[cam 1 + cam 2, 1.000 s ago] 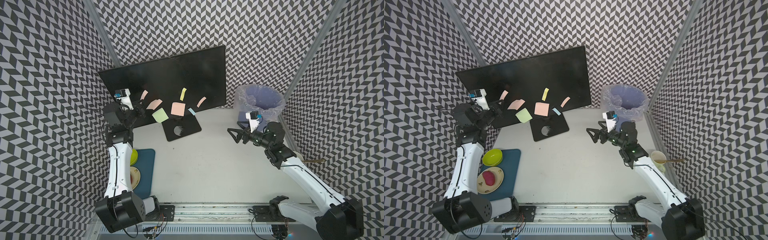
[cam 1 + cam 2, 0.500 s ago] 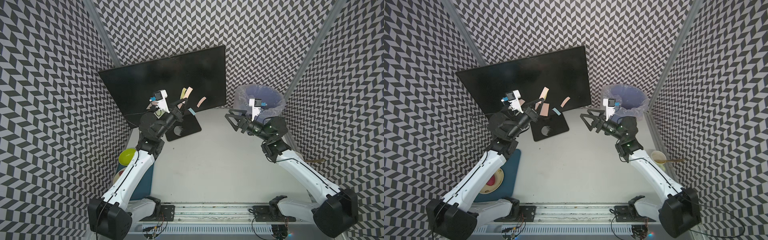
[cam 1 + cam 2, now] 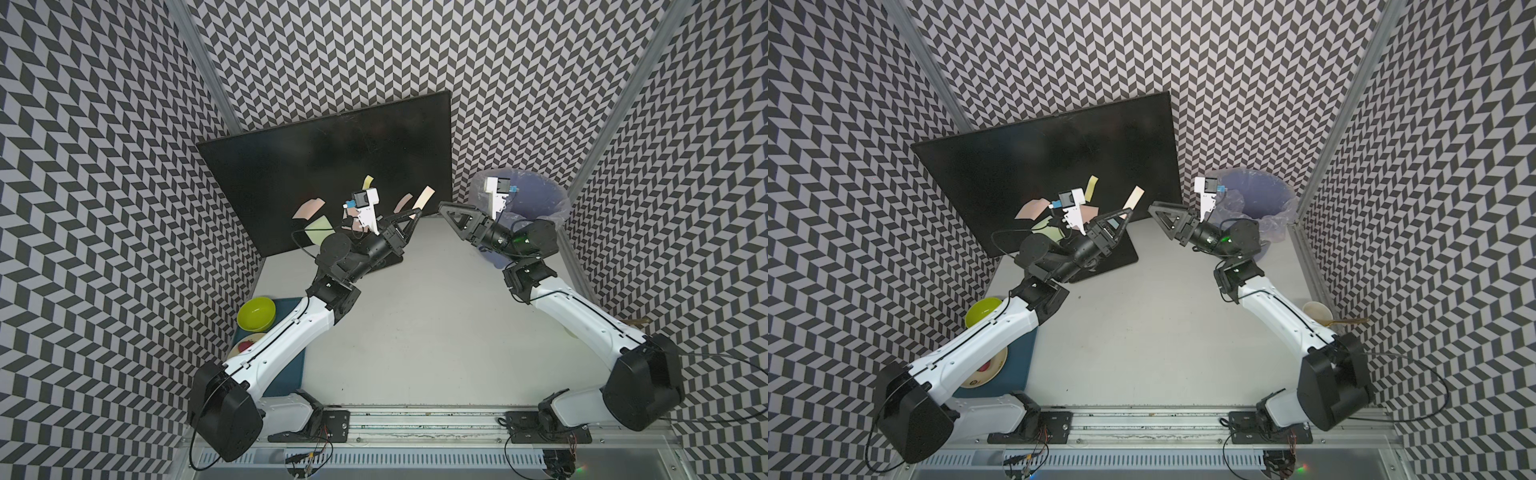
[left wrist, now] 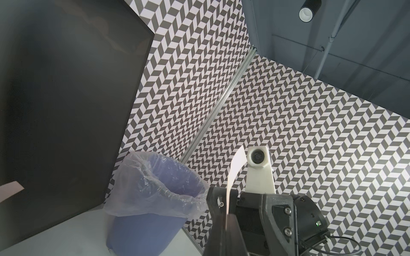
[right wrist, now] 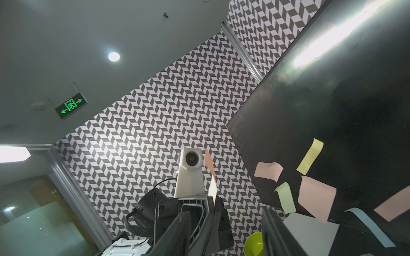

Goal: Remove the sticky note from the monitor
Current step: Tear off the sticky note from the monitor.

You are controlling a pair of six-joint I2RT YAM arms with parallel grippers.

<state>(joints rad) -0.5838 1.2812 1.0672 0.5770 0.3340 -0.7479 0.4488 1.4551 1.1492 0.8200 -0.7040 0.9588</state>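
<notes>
The monitor (image 3: pixel 332 158) (image 3: pixel 1050 158) stands tilted at the back with several sticky notes on its lower screen, among them a yellow one (image 3: pixel 367 182) (image 5: pixel 310 156), a pink one (image 3: pixel 308 208) and a green one (image 3: pixel 319 230). My left gripper (image 3: pixel 417 214) (image 3: pixel 1128 211) (image 4: pixel 228 213) is shut on a pale peach sticky note (image 3: pixel 424 197) (image 3: pixel 1133 198) (image 4: pixel 235 168) held off the screen near its right lower corner. My right gripper (image 3: pixel 442 205) (image 3: pixel 1152 205) (image 5: pixel 224 210) faces it tip to tip, jaws apart and still a little short of the left fingertips.
A blue bin (image 3: pixel 536 195) (image 4: pixel 150 188) lined with clear plastic stands right of the monitor, behind my right wrist. The monitor's black base plate (image 3: pixel 1121 257) lies under my left arm. A green bowl (image 3: pixel 256 312) and a plate sit on a blue mat at the left. A cup (image 3: pixel 1316 311) stands at the right.
My left arm has swung from the monitor's left side across to its right lower corner, carrying a note. The right gripper has risen toward it and its jaws have narrowed.
</notes>
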